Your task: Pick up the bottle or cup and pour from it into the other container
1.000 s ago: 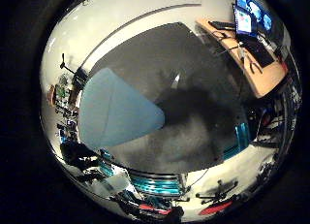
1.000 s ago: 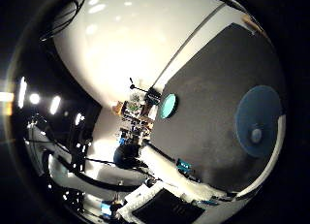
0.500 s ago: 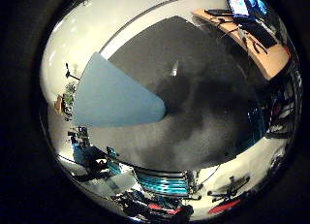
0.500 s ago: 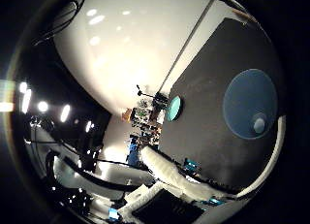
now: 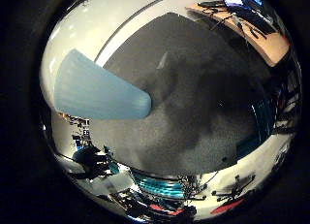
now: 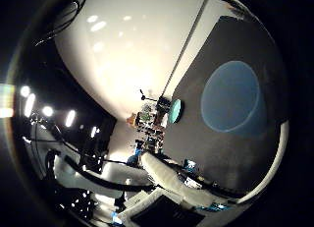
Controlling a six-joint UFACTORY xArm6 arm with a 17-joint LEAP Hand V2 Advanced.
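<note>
In the little finger side palm view a pale blue cup [image 5: 97, 88] fills much of the picture, close to the palm. It stands upright on a dark grey mat [image 5: 199, 98]. In the thumb side palm view the same cup stands on the same dark mat [image 6: 245, 40], seen from above with its mouth toward the camera. A white part of the hand or arm [image 6: 175, 180] reaches in from the edge of that view. I cannot see how the hand sits on the cup.
A small teal round thing [image 6: 175, 111] sits at the mat's edge. A wooden desk with monitors [image 5: 247, 18] stands past the mat. Teal crates [image 5: 160, 185] and clutter line the room's floor. A white wall [image 6: 137, 50] lies beyond.
Both views have shifted, so the camera has moved. The pale blue cup looks larger. The cup now looks larger and nearer the middle of the thumb side view.
</note>
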